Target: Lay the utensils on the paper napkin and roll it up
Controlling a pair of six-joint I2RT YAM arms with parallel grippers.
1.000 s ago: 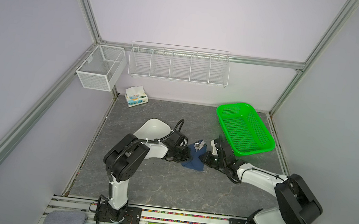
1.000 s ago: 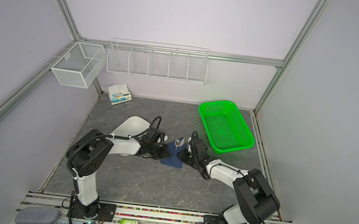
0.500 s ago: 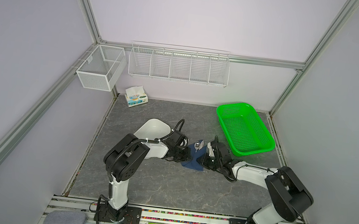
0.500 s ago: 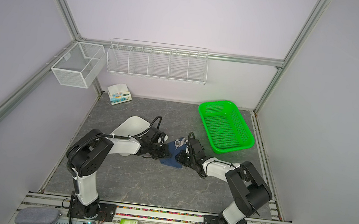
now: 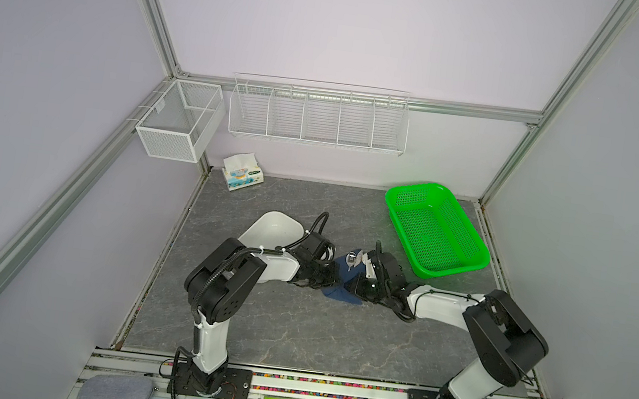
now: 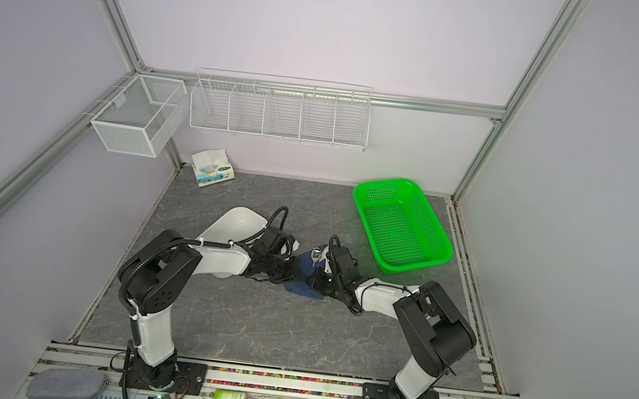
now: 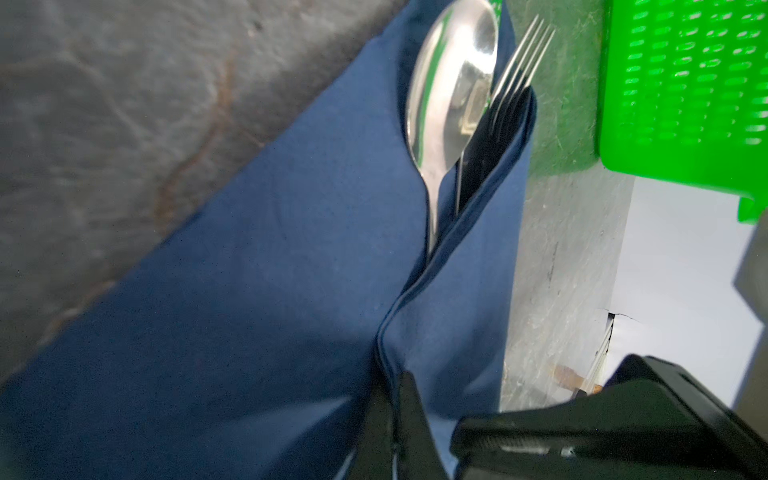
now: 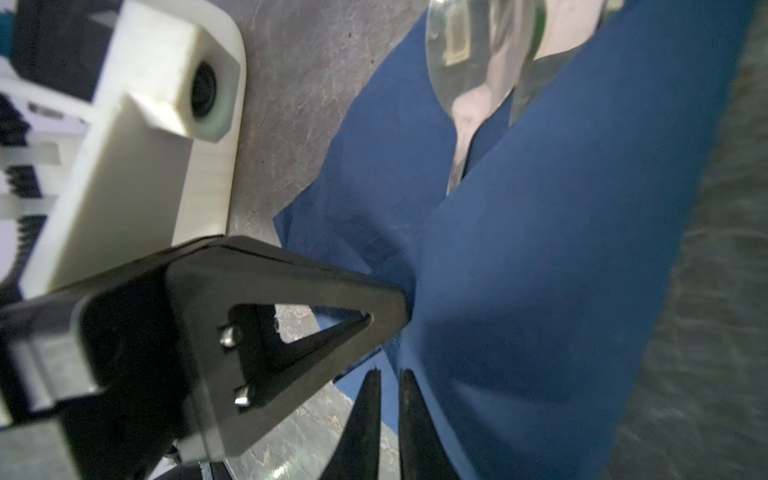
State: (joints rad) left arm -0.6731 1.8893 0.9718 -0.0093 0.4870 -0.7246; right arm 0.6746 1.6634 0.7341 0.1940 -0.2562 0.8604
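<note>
left gripper (image 7: 395, 401) pinches a napkin (image 5: 340, 294) fold mid-table. spoon (image 7: 453, 83) and fork (image 7: 524, 52) poke out its 12 o'clock end (napkin folded over the handles). right gripper (image 8: 388, 376), at napkin's 3 o'clock, nearly pressed together on it. basket (image 5: 437, 228) at 2 o'clock.

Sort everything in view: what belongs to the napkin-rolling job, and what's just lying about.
Job in hand: paper napkin, partly folded over the cutlery; spoon; fork.

Lying about: green basket; tissue pack; white dish; wire rack; mesh box; grey pad.
</note>
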